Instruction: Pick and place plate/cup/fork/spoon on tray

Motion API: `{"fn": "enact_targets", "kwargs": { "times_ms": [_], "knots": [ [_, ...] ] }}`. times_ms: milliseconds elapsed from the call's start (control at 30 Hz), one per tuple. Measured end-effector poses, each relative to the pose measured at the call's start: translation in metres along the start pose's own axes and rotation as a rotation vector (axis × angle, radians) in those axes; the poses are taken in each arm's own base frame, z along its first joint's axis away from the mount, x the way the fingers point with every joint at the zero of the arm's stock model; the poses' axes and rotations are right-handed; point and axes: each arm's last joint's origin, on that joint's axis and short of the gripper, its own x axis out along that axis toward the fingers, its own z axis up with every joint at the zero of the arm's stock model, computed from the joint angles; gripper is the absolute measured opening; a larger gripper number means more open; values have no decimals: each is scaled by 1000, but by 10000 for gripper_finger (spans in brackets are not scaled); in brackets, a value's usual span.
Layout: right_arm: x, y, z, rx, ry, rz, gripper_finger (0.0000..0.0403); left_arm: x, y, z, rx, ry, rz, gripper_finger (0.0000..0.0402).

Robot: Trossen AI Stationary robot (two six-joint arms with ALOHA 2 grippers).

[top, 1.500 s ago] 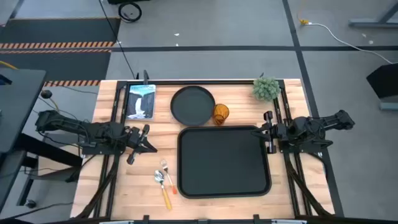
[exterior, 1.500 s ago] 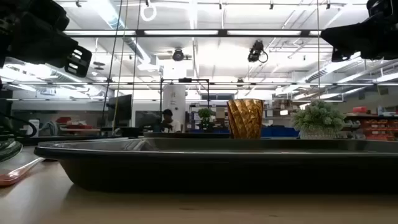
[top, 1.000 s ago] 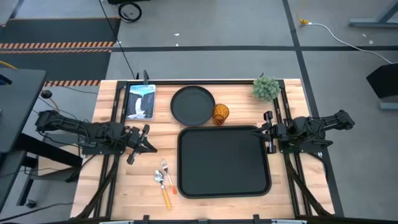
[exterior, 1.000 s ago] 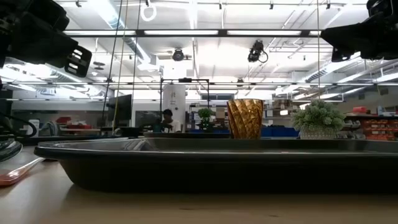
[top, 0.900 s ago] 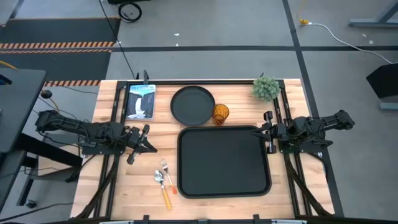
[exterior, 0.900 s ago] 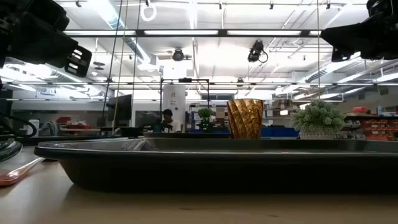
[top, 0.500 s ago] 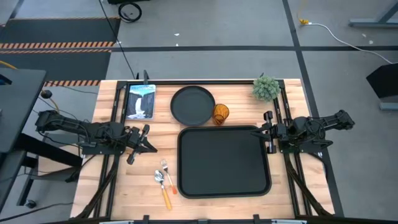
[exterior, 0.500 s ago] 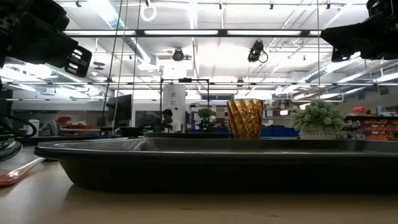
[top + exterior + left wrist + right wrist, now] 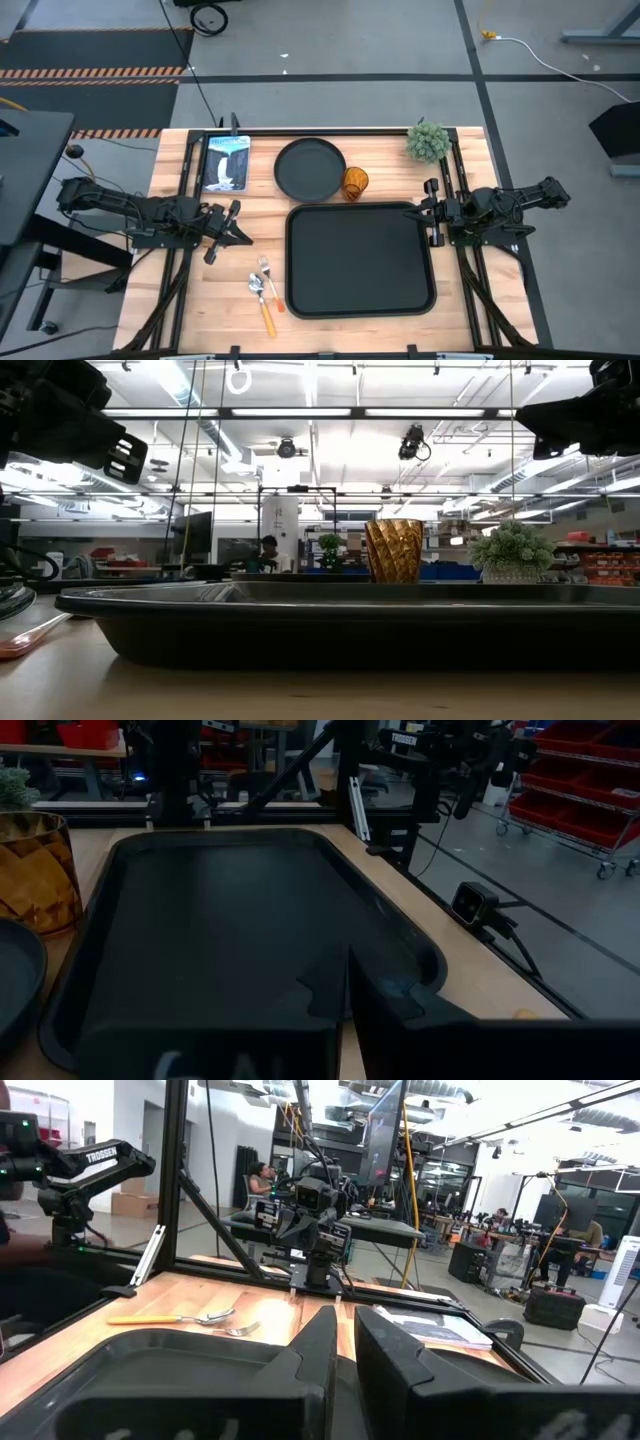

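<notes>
The black rectangular tray (image 9: 360, 262) lies on the wooden table, right of centre. The round black plate (image 9: 310, 168) rests flat on the table behind it. The amber cup (image 9: 355, 182) stands upright by the plate's right side. The fork (image 9: 268, 278) and the orange-handled spoon (image 9: 261, 302) lie side by side on the table, left of the tray's near corner. My left gripper (image 9: 240, 228) hovers shut left of the tray. My right gripper (image 9: 428, 212) hovers slightly open over the tray's far right edge. Both are empty.
A small potted plant (image 9: 428, 142) stands at the far right corner. A book lies at the far left, beside the plate. Bare wood shows left of the tray and along the near edge. A person (image 9: 268, 545) is in the room far behind the table.
</notes>
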Motion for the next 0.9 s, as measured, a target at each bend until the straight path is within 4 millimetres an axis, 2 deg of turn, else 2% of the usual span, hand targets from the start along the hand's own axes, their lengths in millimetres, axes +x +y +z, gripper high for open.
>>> {"fn": "enact_targets", "kwargs": {
  "times_ms": [900],
  "knots": [
    [0,0,0,0,0,0,45,0,0,3,-11,-33,12,25]
  ]
}}
